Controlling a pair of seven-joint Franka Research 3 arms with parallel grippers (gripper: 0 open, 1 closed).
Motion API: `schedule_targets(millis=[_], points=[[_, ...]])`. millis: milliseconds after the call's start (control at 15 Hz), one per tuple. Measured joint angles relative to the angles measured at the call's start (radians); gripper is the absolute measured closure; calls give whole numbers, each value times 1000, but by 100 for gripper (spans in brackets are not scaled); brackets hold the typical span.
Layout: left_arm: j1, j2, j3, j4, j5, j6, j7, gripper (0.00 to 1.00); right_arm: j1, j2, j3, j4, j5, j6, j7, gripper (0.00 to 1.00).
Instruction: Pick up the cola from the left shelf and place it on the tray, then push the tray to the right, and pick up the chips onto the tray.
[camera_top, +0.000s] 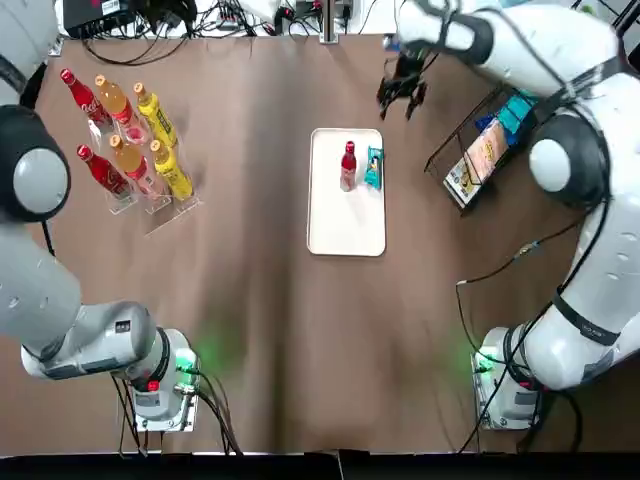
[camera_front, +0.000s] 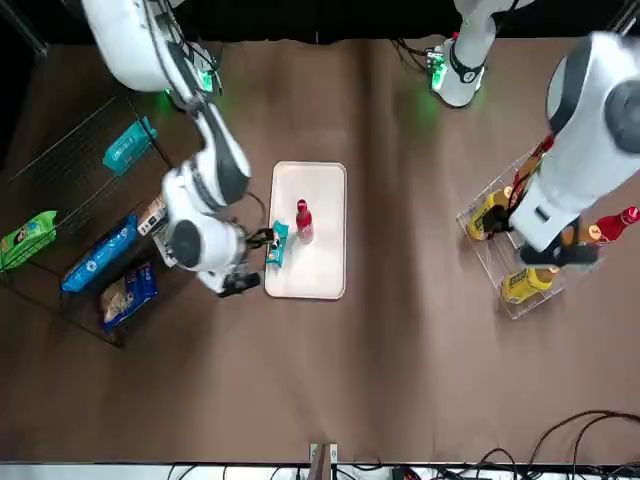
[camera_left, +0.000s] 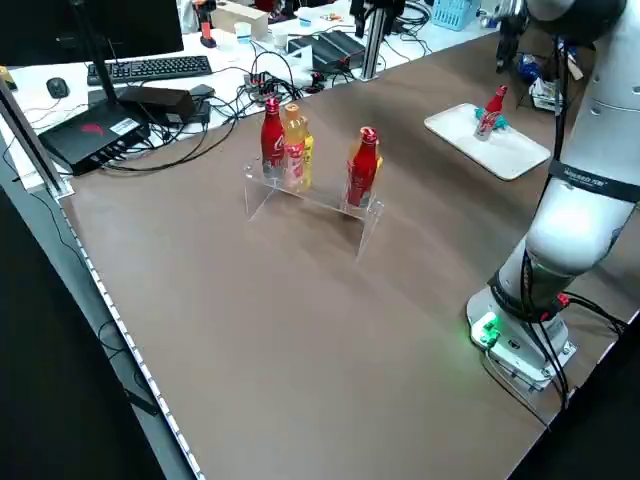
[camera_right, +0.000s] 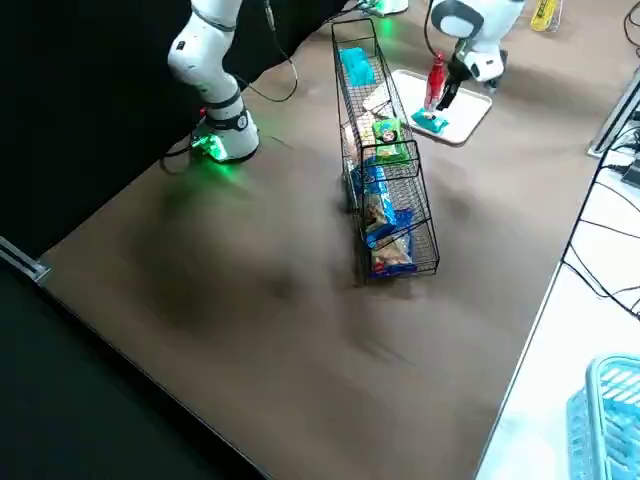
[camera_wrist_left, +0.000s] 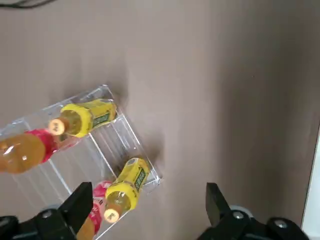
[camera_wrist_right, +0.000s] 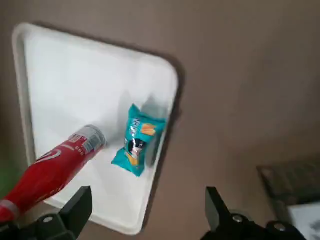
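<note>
White tray (camera_top: 347, 228) is sitting mid-table (camera_top: 250, 340), long side running away from the robot. The cola (camera_top: 348, 166) is standing on its far half and the teal chips (camera_top: 373, 168) pack is lying just beside it, along the tray's right edge. Top view is reading those two as nearly merged. Right wrist view is showing a thin strip of bare tray between them, so they're not touching. Left side view is confirming the cola is upright, cap up. Right wrist view is also giving the right gripper (camera_wrist_right: 147, 195) state: fingers spread wide, nothing between them, looking down on the tray from above. Top view is placing that gripper off the tray, just past its far right corner and raised. The right arm is arching up from its base at the near right, elbow passing over the wire rack (camera_front: 80, 160) of snack packs, wrist bending in toward the tray. Front view is showing all the rack's packs laid out, where top view is hiding part of the rack under the arm. Top view isn't showing the left gripper (camera_wrist_left: 147, 192) fingers at all, only the arm's links running up the left edge. Left wrist view is showing them apart and empty, hanging high and looking down on the clear acrylic shelf (camera_top: 172, 215). Red, orange and yellow bottles (camera_top: 155, 116) are standing in that shelf at the table's far left, well apart from the tray.
</note>
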Motion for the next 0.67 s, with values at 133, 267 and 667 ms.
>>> schedule_targets(millis=[133,267,667], points=[[0,-43,13,1,-1,-7,-1,0,-53,-64,-1,1,-2,-14,-4,0],[-13,-83,63,2,-44,-9,3,0,-99,-124,-2,2,-22,-42,-12,0],[-164,-207,343,-3,-214,-163,150,0,-177,-325,-2,3,-202,-213,-20,0]])
